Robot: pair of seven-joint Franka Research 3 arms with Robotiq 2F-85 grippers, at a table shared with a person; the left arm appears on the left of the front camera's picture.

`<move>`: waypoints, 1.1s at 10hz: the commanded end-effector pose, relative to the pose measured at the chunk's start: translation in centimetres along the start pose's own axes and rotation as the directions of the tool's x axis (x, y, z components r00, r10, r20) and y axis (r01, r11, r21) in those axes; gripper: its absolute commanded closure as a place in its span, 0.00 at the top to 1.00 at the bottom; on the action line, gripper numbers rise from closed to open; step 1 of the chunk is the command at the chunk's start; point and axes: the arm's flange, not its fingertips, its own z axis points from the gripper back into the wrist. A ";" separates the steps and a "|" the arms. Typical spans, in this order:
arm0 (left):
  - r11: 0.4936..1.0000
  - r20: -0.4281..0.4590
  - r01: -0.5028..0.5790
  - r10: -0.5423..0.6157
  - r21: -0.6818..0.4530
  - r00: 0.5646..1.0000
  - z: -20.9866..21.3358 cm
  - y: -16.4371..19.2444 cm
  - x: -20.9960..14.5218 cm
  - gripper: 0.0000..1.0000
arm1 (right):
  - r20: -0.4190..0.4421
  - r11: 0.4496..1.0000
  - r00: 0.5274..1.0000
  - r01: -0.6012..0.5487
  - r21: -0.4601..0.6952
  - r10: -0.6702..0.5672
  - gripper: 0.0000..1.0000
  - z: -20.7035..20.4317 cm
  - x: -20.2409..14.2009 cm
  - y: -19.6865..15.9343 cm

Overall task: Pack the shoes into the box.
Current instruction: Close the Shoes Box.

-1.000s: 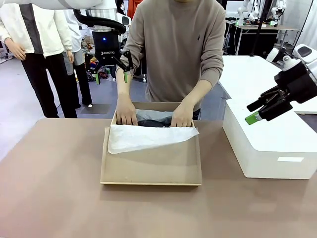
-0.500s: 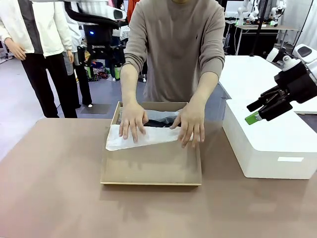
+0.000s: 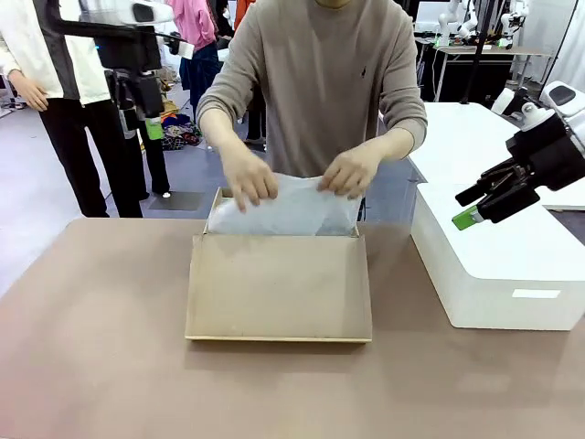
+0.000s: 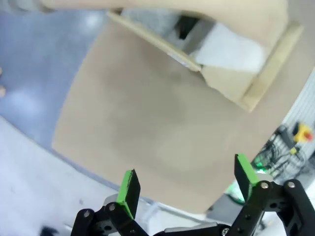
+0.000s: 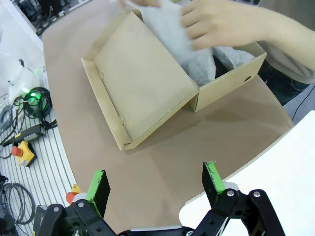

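The brown cardboard box (image 3: 279,291) lies mid-table with its flap lid folded flat toward me. A person's hands (image 3: 249,183) hold white tissue paper (image 3: 292,212) up over its far compartment, so the shoes are hidden beneath it. My left gripper (image 3: 142,126) hangs open high at the far left, well off the box; its wrist view looks down past open green pads (image 4: 130,187) at the box (image 4: 231,83). My right gripper (image 3: 466,207) stands open above the white box, and from its wrist the box (image 5: 142,83) and tissue (image 5: 182,39) show beyond the open gripper (image 5: 155,179).
A large white box (image 3: 498,265) sits on the table's right side. Mannequins stand behind at the far left (image 3: 64,82). Bare tabletop (image 3: 91,347) lies left of and in front of the cardboard box.
The person has lifted the tissue off the lid and gathered it up over the box's compartment. My left gripper has swung left and away from the person. The right arm has stayed put.
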 end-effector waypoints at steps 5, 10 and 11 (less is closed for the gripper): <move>0.877 0.104 0.480 -0.476 -0.011 0.873 -2.7 1.6 -7.0 1.00 | 0.031 1.000 0.999 -0.021 0.011 0.021 1.00 -0.1 0.0 -0.3; 0.896 0.124 0.442 -0.433 -0.049 0.893 -2.1 2.4 -5.7 1.00 | 0.031 1.000 0.999 -0.021 0.011 0.021 1.00 -0.1 0.0 -0.3; 0.896 0.124 0.442 -0.433 -0.049 0.893 -2.1 2.4 -5.7 1.00 | 0.031 1.000 0.999 -0.021 0.011 0.021 1.00 -0.1 0.0 -0.3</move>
